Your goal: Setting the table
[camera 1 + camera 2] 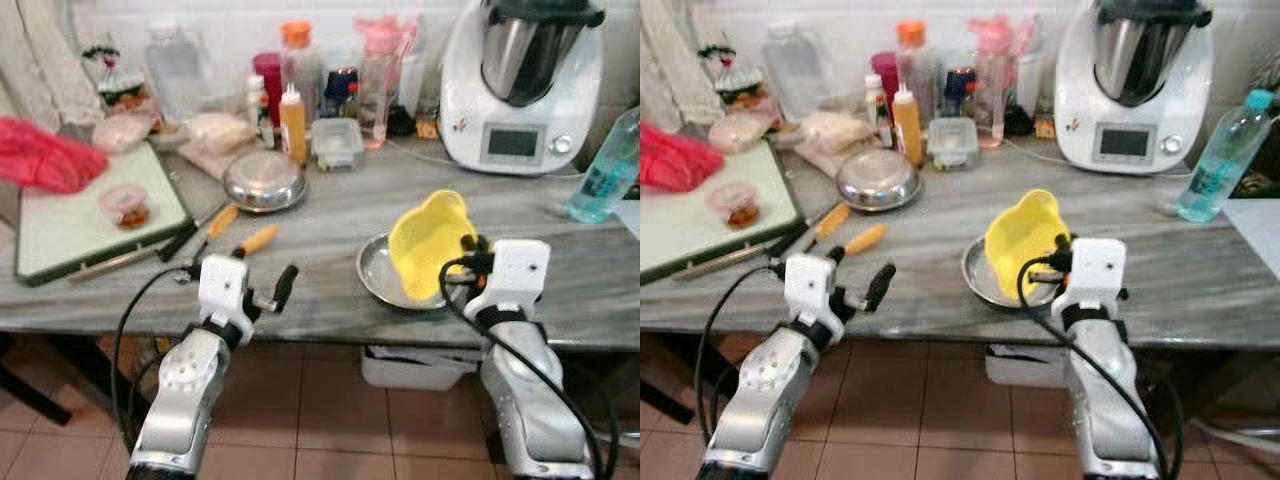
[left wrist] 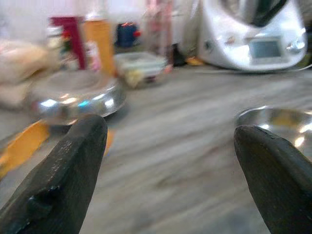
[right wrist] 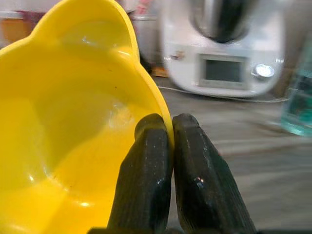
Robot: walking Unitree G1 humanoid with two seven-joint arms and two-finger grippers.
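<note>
A yellow plastic bowl [image 1: 430, 243] is held tilted above a shallow steel plate [image 1: 378, 280] near the counter's front edge. My right gripper [image 1: 470, 248] is shut on the yellow bowl's rim [image 3: 163, 127], one finger on each side. My left gripper [image 1: 280, 290] is open and empty, hovering over the counter's front edge to the left of the plate. An upturned steel bowl [image 1: 264, 180] sits further back on the counter. Two orange-handled knives [image 1: 255, 241] lie between that bowl and my left gripper.
A cutting board [image 1: 70, 222] with a small cup lies at the left beside a red cloth [image 1: 45, 158]. Bottles, a clear container [image 1: 336, 142] and a white kitchen machine [image 1: 520, 85] line the back. A blue bottle [image 1: 608, 170] stands at the right. A white bin [image 1: 415, 368] sits under the counter.
</note>
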